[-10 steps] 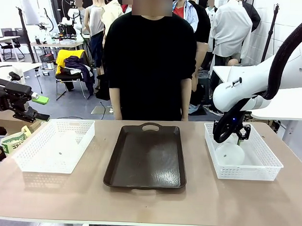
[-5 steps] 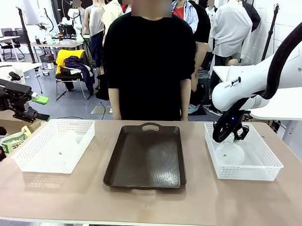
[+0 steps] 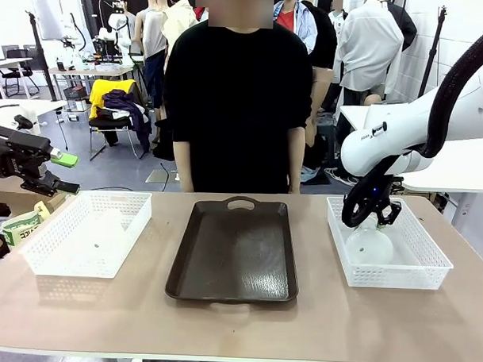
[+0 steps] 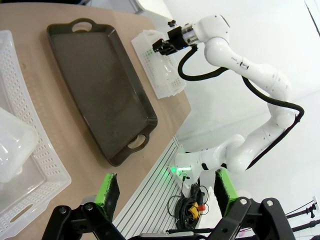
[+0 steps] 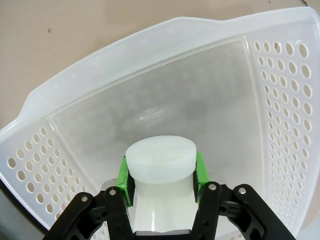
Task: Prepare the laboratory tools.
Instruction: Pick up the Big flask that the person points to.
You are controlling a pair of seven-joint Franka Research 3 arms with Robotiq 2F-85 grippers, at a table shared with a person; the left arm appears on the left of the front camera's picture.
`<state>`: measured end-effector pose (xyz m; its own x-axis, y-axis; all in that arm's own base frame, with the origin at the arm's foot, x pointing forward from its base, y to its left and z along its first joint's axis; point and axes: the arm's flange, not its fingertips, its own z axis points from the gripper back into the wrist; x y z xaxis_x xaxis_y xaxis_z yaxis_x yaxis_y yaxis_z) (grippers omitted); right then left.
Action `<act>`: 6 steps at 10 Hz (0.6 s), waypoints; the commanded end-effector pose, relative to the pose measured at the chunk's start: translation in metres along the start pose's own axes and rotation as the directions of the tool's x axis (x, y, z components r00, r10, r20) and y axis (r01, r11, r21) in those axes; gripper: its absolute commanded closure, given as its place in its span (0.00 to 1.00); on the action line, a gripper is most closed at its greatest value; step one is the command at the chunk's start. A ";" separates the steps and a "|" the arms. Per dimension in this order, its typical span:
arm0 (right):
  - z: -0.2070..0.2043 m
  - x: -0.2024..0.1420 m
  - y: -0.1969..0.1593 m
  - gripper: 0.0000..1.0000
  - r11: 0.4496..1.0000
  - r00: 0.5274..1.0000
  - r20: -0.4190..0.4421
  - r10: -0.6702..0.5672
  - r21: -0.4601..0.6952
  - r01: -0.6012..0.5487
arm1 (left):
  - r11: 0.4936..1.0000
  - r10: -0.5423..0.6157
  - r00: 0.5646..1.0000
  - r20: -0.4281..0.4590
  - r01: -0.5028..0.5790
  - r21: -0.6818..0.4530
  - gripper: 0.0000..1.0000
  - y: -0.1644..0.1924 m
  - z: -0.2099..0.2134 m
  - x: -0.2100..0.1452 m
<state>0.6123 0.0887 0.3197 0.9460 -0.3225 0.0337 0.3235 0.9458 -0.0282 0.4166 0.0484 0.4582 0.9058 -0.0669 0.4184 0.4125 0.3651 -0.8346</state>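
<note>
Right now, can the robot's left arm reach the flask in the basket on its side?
Probably yes. The left gripper is open, just off the table's end beside the white basket. The basket has no lid, the flask in it is uncovered, and nothing stands between them.

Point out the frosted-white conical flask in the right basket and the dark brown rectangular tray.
Frosted-white conical flask (image 3: pixel 368 247): front view, round base.
Dark brown rectangular tray (image 3: pixel 232 256): front view, bare floor.

You have bare table (image 3: pixel 314 255) flanking the tray (image 3: pixel 233 248); the left mesh basket (image 3: pixel 72 264) and right mesh basket (image 3: pixel 397 275) wall off low passes; the person (image 3: pixel 238 109) blocks the far edge.
</note>
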 end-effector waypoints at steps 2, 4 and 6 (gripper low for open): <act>0.000 -0.001 0.003 1.00 1.000 1.000 0.007 0.005 0.006 -0.005 | 1.000 0.005 1.000 0.004 -0.005 -0.013 0.00 -0.002 0.002 0.001; 0.000 -0.001 0.003 1.00 1.000 1.000 0.007 0.005 0.006 -0.005 | 1.000 0.005 1.000 0.004 -0.005 -0.013 0.00 -0.002 0.002 0.001; 0.000 -0.001 0.003 1.00 1.000 1.000 0.007 0.005 0.006 -0.005 | 1.000 0.005 1.000 0.004 -0.005 -0.013 0.00 -0.002 0.002 0.001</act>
<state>0.6122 0.0895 0.3197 0.9465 -0.3210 0.0339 0.3220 0.9463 -0.0278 0.4166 0.0484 0.4582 0.9058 -0.0669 0.4184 0.4125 0.3651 -0.8346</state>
